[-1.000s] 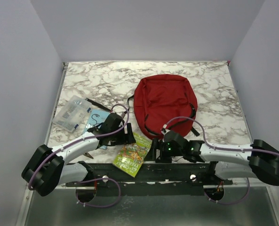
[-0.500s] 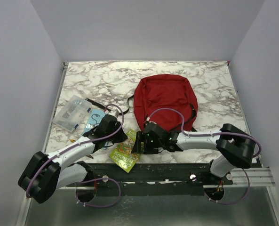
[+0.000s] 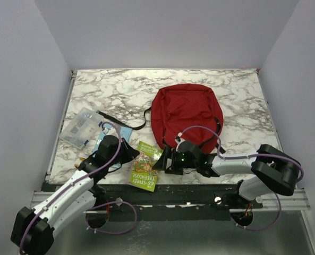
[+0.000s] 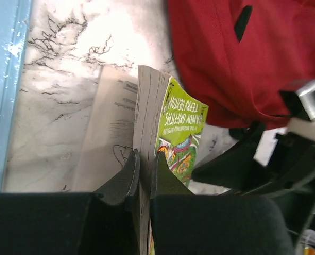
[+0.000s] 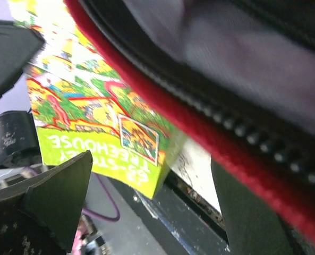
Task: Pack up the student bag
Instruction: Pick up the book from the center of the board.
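Note:
The student bag (image 3: 186, 111), a dark-red backpack, lies in the middle of the marble table; its red edge and black zipper (image 5: 226, 143) fill the right wrist view. A green picture book (image 3: 146, 166) lies by the bag's near-left corner, at the table's front edge. My left gripper (image 3: 130, 155) is shut on the book (image 4: 181, 125), its fingers (image 4: 126, 178) pinching the page block. My right gripper (image 3: 165, 160) stands open between book and bag. In its own view the right gripper (image 5: 152, 212) has the book's corner (image 5: 93, 122) and the bag's lip between its fingers, touching neither.
A clear plastic pencil case (image 3: 83, 127) and a black bag strap lie at the left. A light-blue booklet (image 3: 122, 133) lies beside my left arm, seen as a blue strip (image 4: 6, 79). The table's front edge (image 3: 162, 183) runs just below the book.
My left gripper has shut on the book and risen a little. The right gripper swung left from the front edge to the bag's corner, beside the book.

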